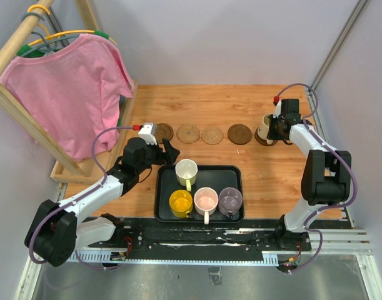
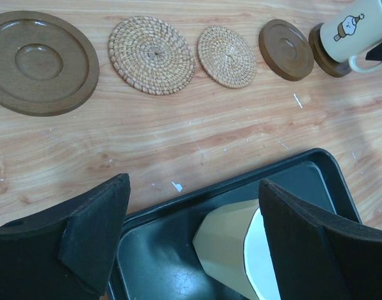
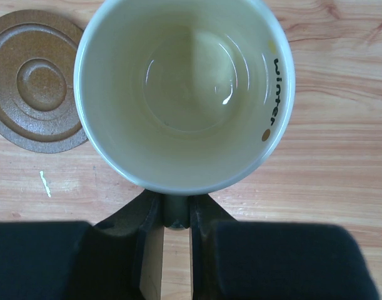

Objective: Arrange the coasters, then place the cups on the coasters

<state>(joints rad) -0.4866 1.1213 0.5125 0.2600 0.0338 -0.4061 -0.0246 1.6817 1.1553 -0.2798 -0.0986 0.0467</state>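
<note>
Your right claw (image 1: 277, 127), seen from above, clamps the cream cup (image 1: 266, 124) by its handle at upper right, over a dark coaster (image 1: 266, 140). Left wrist: your left claw (image 2: 194, 200) gapes above the white cup (image 2: 231, 250) in the black tray (image 2: 303, 169). Right wrist: "winter" is printed inside the cream rim.

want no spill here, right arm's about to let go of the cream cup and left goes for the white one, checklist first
1. Cream cup over the end coaster: ok.
2. Its base fully down on that coaster: cannot tell.
3. Right gripper shut on that cup: ok.
4. Next coaster bare: ok.
5. Left gripper open: ok.
6. White cup centred between the left fingers: not ok, it sits toward one finger.
</note>
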